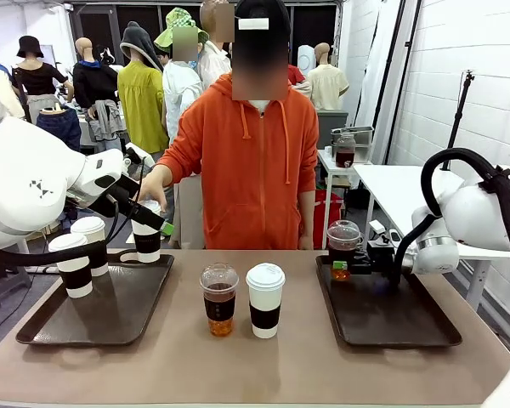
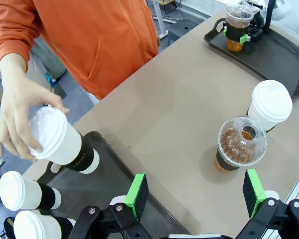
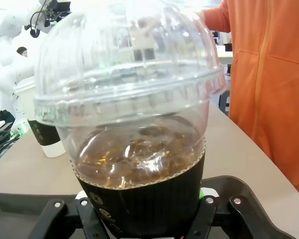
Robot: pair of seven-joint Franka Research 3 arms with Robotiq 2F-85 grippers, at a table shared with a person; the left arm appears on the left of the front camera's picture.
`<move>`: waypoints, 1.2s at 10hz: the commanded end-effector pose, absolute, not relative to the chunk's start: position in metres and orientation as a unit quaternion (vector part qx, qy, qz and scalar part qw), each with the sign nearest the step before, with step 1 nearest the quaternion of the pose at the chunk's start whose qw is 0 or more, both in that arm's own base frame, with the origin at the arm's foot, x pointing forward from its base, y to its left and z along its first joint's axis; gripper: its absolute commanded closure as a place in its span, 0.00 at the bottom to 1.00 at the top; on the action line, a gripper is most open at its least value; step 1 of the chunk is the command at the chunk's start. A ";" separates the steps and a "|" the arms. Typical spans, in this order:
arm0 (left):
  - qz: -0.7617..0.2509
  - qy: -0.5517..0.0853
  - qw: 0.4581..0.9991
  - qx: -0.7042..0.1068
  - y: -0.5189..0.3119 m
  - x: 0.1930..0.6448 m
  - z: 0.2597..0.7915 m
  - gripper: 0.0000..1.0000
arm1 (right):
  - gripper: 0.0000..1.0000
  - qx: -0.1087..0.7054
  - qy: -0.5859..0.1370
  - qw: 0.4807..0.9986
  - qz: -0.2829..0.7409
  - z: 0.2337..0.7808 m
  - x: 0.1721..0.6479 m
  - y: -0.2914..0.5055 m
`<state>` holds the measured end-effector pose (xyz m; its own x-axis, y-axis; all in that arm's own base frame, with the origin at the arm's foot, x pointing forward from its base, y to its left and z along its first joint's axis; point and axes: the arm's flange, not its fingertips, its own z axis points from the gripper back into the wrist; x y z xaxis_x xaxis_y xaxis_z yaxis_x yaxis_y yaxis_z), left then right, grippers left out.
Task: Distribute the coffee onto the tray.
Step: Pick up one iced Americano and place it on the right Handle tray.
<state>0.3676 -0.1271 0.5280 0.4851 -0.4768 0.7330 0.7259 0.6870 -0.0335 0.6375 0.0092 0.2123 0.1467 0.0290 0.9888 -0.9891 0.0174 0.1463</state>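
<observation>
In the right wrist view the dome-lidded cup of brown drink (image 3: 134,124) takes up most of the frame and hides the fingers around it, leaving just the black finger bases and a sliver of green pad at the bottom edge. From the front, the right gripper (image 1: 343,266) is clenched on that cup's dark band at the far-left corner of the right tray (image 1: 391,327); whether the cup's base touches the tray cannot be told. The right arm reaches in low and level from the side. The left gripper (image 2: 194,194) hangs released over the table (image 1: 263,365), its green pads (image 2: 137,191) wide apart with nothing between them. In the front view its fingers overlap a white paper cup (image 2: 65,147) and are hard to separate from it. A person's hand (image 2: 17,117) grips that cup by its lid above the far corner of the left tray (image 1: 110,314). Two more paper cups (image 1: 72,263) (image 1: 91,240) stand on that tray, near the left wrist view's lower-left corner. A second clear cup (image 1: 219,297) and a fourth paper cup (image 1: 265,299) stand side by side on the table between the trays.
</observation>
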 end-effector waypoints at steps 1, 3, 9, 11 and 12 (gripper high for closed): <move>-0.356 -0.361 0.844 -0.176 -0.126 0.368 0.528 0.00 | 0.34 0.522 -0.476 0.536 0.462 0.212 0.645 0.009; -0.356 -0.361 0.844 -0.176 -0.126 0.368 0.528 0.00 | 0.34 0.513 -0.475 0.545 0.463 0.206 0.648 0.008; -0.356 -0.361 0.844 -0.176 -0.126 0.368 0.528 0.00 | 0.34 0.503 -0.466 0.567 0.456 0.190 0.652 0.006; -0.356 -0.361 0.844 -0.176 -0.126 0.368 0.528 0.00 | 0.34 0.502 -0.462 0.574 0.453 0.183 0.652 0.004; -0.356 -0.361 0.844 -0.176 -0.126 0.368 0.528 0.00 | 0.34 0.502 -0.458 0.577 0.452 0.181 0.652 0.003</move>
<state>0.3676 -0.1271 0.5280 0.4851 -0.4768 0.7330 0.7259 0.6870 -0.0335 0.6489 0.0038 0.2041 0.1418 0.0559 0.9883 -0.9887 0.0562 0.1387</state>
